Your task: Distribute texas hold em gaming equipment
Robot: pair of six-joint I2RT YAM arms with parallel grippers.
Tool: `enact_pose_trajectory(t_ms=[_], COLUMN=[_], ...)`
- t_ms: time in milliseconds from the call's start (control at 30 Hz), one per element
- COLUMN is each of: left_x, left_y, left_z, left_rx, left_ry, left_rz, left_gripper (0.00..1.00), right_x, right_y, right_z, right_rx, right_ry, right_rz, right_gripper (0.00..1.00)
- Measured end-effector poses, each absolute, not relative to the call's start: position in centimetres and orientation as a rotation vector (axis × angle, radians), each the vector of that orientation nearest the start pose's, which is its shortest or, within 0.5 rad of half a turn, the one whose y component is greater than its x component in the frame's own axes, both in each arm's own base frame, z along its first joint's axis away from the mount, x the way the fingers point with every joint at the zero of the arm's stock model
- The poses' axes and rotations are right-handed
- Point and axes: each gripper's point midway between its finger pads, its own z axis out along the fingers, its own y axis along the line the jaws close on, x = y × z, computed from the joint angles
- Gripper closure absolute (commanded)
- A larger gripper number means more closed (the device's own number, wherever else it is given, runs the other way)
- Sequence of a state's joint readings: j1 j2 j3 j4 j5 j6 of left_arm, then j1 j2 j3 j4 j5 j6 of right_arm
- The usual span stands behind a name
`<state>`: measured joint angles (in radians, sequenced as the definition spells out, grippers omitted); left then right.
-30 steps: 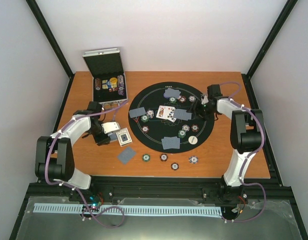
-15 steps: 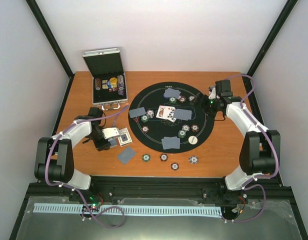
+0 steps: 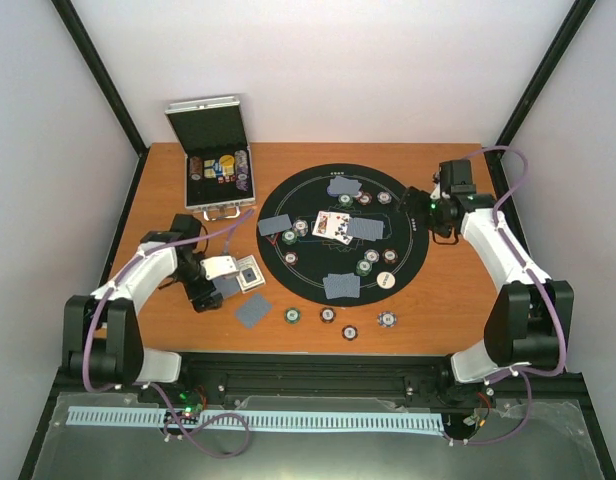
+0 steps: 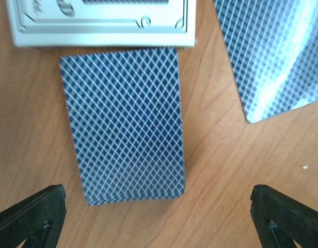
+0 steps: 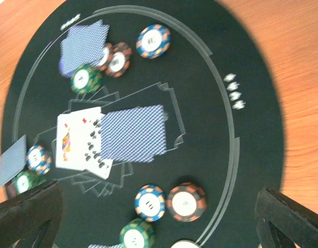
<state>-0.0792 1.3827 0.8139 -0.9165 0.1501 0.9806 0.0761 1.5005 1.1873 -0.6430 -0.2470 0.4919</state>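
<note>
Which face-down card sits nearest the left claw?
The card lying straight ahead of the open left claw, beside the box; the other card lies off to the right, tilted.

No words are reading clearly — the black mat [image 5: 200, 139] is bearing four tiny white signs [image 5: 234, 91], the chips [image 5: 153, 41] blurring.

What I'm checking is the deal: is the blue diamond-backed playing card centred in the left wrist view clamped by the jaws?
No: the blue diamond-backed playing card lies flat on the wooden table, left jaws open beside it.
</note>
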Motion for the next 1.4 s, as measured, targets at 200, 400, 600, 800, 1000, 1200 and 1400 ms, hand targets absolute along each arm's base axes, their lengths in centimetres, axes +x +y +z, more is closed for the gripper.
enact_pose_trajectory(t_ms=[200, 400, 600, 800, 1000, 1200, 1400], left_x=[25.9, 33.0, 36.9, 37.2, 38.2, 36.7, 38.2], left_y=[-5.8, -7.3, -6.6, -5.1, -3.7, -1.2, 0.7], left_z=[10.3, 16.4, 13.4, 7.8, 9.4, 10.1, 10.2], left_rx=[1.348, 0.869, 0.506, 0.351, 0.245, 0.094, -0.027], left_ry=[2.474, 2.286, 2.158, 2.119, 1.977, 1.833, 1.837], left_rz=[-0.156, -0.197, -0.198, -0.14, -0.062, 0.037, 0.097], left_gripper=[0.0, 0.0, 0.0, 0.0, 0.0, 0.0, 0.0], right_x=[38.9, 35.9, 35.6, 36.0, 35.9, 35.0, 36.8], right_y=[2.6, -2.4, -5.8, -6.9, -6.7, -5.7, -3.4], right_z=[18.2, 18.9, 16.2, 13.9, 11.5, 10.6, 11.4], right_rx=[0.505, 0.521, 0.576, 0.558, 0.466, 0.365, 0.201], right_ry=[2.396, 2.126, 2.03, 1.962, 1.907, 1.848, 1.781], right_rz=[0.253, -0.033, -0.272, -0.359, -0.382, -0.334, -0.249], right_gripper=[0.0, 0.0, 0.0, 0.0, 0.0, 0.0, 0.0])
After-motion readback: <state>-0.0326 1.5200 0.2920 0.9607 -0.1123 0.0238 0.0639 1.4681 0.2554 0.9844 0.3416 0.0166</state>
